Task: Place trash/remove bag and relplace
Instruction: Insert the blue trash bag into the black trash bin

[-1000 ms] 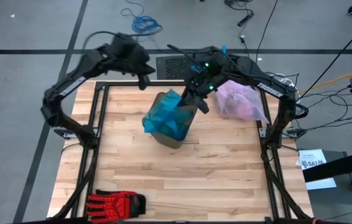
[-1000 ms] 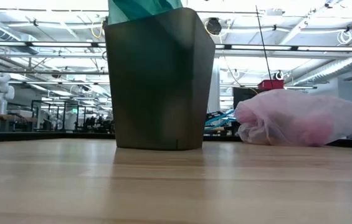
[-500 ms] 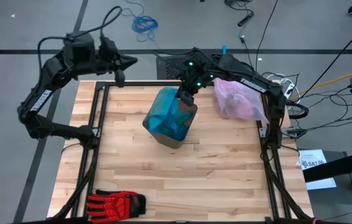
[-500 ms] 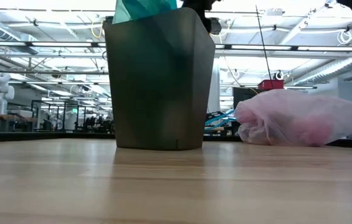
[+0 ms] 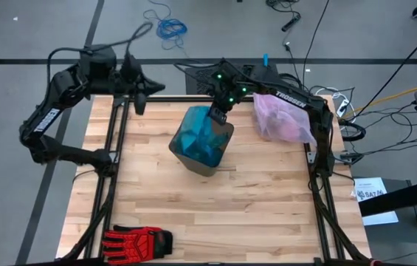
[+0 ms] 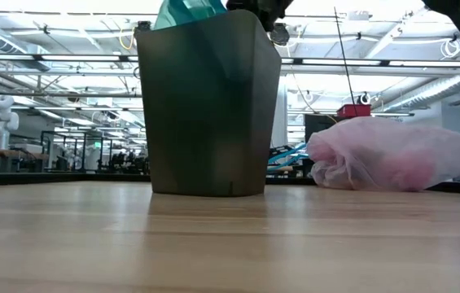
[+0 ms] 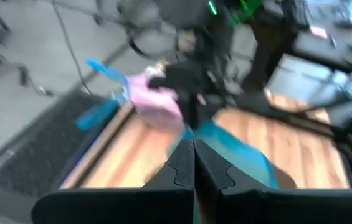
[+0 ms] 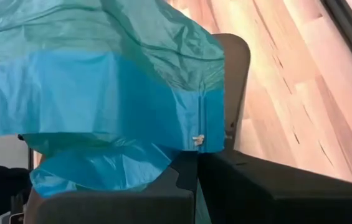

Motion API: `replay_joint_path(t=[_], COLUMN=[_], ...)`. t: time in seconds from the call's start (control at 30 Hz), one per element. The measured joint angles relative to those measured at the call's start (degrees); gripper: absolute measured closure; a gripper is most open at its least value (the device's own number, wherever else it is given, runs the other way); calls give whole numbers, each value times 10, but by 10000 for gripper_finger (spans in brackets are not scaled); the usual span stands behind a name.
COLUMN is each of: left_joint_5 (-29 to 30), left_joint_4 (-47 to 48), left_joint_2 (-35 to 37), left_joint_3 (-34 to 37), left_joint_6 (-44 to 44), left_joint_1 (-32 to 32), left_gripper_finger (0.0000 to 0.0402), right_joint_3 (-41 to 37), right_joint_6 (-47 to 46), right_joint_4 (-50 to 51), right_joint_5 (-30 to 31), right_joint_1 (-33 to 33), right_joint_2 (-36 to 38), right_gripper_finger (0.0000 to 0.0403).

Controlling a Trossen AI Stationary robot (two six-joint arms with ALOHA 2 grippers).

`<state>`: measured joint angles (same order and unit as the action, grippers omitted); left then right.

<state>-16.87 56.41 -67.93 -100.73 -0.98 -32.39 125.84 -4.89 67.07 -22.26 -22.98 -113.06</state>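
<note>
A dark, tapered plastic bin (image 5: 207, 151) is seen near the middle of the light wooden slatted table (image 5: 252, 214), with a teal-green translucent plastic bag (image 5: 199, 137) draped over its mouth. The right gripper (image 5: 218, 116) is placed at the bin's far rim, its jaws pressed together on the teal bag's edge. The thin, translucent pale pink-lavender plastic liner bag (image 5: 285, 120) lies bunched at the table's far right edge, just beside the right arm and well apart from the bin. The left gripper (image 5: 139, 100) is held with jaws closed and empty beyond the far left corner. Of the 2 arms, the right is judged far nearer for seating the teal bag.
</note>
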Motion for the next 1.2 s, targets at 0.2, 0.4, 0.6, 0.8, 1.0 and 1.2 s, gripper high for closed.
replay_joint_path(t=[0.2, 0.4, 0.6, 0.8, 1.0, 1.2], left_joint_5=[52, 130, 137, 128, 126, 125], left_joint_4=[83, 57, 2, -13, -16, -20], left_joint_2=[-3, -3, -3, -3, -3, -3], left_joint_3=[0, 0, 0, 0, 0, 0], left_joint_6=[-20, -54, -65, -77, -77, -73], left_joint_1=[84, 141, 149, 148, 148, 149], left_gripper_finger=[402, 402, 402, 402, 402, 402], right_joint_3=[0, 0, 0, 1, 2, 2], right_joint_6=[0, 4, -3, -39, -85, -69], right_joint_4=[0, -33, -71, -49, -2, 26], right_joint_5=[37, 61, 58, -24, -180, -145], right_joint_1=[-1, -13, -33, -50, -68, -57], right_joint_2=[0, 0, 31, 85, 104, 62], right_gripper_finger=[392, 371, 310, 236, 184, 169])
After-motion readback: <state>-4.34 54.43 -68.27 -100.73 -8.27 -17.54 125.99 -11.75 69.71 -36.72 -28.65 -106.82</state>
